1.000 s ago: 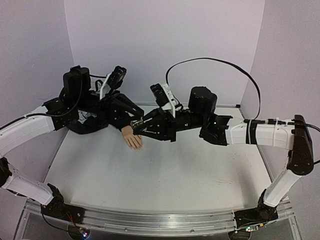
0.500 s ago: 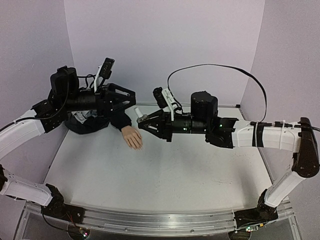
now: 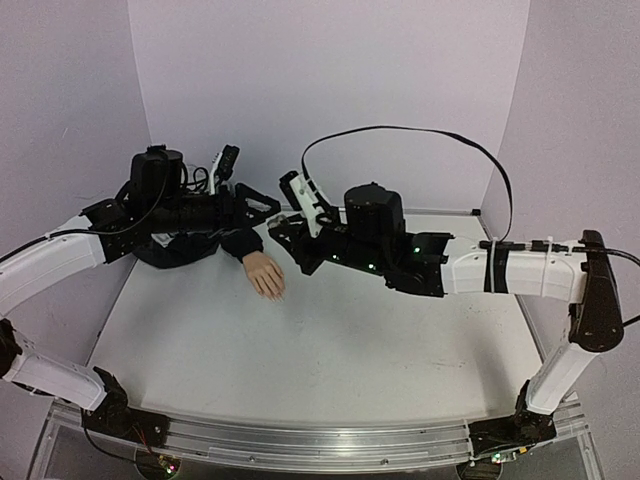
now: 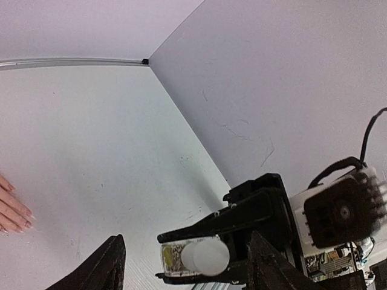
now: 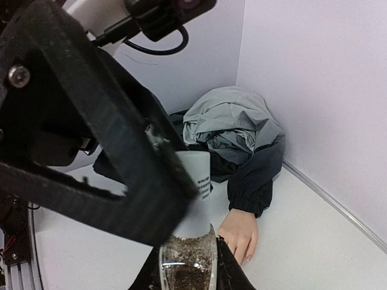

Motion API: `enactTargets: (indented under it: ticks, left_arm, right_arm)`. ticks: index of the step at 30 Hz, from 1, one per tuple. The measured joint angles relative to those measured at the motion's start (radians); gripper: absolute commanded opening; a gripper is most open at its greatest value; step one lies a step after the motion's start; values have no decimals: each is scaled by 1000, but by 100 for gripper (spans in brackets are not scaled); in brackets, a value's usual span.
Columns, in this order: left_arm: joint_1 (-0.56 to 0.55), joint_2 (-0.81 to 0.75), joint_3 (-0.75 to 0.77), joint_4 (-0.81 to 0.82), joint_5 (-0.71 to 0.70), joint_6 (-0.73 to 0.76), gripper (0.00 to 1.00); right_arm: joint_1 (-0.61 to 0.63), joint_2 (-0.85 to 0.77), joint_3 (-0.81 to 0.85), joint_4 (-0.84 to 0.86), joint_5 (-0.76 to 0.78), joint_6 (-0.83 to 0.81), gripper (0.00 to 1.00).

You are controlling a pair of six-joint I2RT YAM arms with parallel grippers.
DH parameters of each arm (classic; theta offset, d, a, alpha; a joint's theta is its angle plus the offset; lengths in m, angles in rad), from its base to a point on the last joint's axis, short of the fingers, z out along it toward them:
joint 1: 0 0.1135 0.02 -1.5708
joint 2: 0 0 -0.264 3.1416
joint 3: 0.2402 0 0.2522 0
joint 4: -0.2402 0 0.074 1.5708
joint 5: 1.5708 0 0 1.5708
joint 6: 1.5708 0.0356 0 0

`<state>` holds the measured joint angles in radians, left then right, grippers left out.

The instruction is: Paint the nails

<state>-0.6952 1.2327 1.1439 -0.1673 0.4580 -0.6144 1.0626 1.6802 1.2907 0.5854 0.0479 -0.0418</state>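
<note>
The right arm has swung in from where it hung half a second ago, carrying its small clear bottle (image 4: 181, 258) up against the left gripper (image 3: 266, 204). That gripper has dropped from its raised pose to meet it. The right gripper (image 3: 284, 228) stays clenched on the glass body, and the white cap (image 5: 195, 192) points at its partner.

The left gripper's jaws stand spread with nothing in them. In the right wrist view one of its black fingers (image 5: 103, 133) lies just beside the cap, but whether it touches cannot be told.

Below the pair, the mannequin hand (image 3: 266, 274) lies palm down on the white table (image 3: 330, 350) where it lay a second ago. It sticks out of the dark jacket sleeve (image 3: 236, 244) with its fingers toward the near edge. The nails (image 4: 26, 216) look bare.

The meeting reads as the handover before uncapping: the left jaws seem about to close on the cap and twist it free. With the cap on and no brush out, painting has yet to start.
</note>
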Motion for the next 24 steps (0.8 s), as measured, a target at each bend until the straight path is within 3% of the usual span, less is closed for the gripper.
enactTargets:
  ticks: [3,17,24]
  left_arm:
    - [-5,3,0,-8,-21,-10,66]
    - [-14,8,0,10,-54,-40,15]
    - [-12,25,0,13,-44,-18,4]
  right_arm:
    - [22,25,19,-14,47,-21,0]
    - [38,39,31,-42,103,-40,0]
    - [37,39,34,-54,101,-31,0]
